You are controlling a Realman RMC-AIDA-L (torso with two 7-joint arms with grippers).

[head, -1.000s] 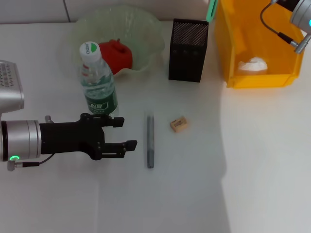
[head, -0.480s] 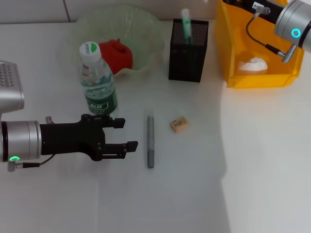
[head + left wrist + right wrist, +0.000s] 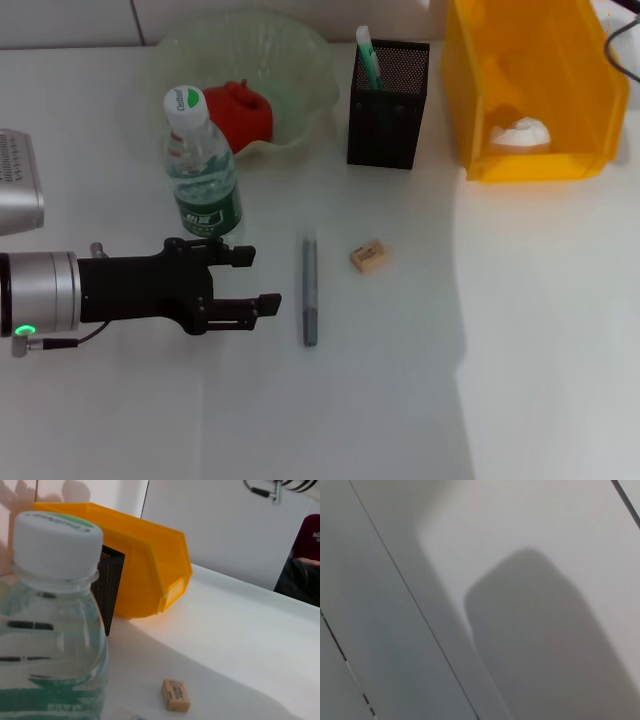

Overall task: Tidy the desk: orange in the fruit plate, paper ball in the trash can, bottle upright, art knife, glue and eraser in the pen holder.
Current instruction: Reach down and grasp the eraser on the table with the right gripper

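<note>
Head view: the white counter (image 3: 520,350) carries every object. At its far right stands the yellow trash can (image 3: 535,90), an open-fronted bin, with the white paper ball (image 3: 520,132) lying inside on its floor. At far left sits the translucent green fruit plate (image 3: 245,75) with a scalloped rim; it holds a red-orange fruit (image 3: 240,112), the orange of the task. The left arm reaches in from the left edge; its black left pincer (image 3: 255,280) has its two fingers spread apart and pinches nothing, with the tips just beside the art knife. The bottle (image 3: 203,168) stands upright in front of the plate, clear, with a white cap and a green label; printing shows on cap and label but cannot be read. The black mesh pen holder (image 3: 388,103) stands between plate and trash can, with the green-and-white glue (image 3: 367,55) leaning inside it. The grey art knife (image 3: 310,292) lies flat on the counter, and the tan eraser (image 3: 368,257) lies near it to the right, apart from it; its printed text is illegible. The right pincer is out of every view.
</note>
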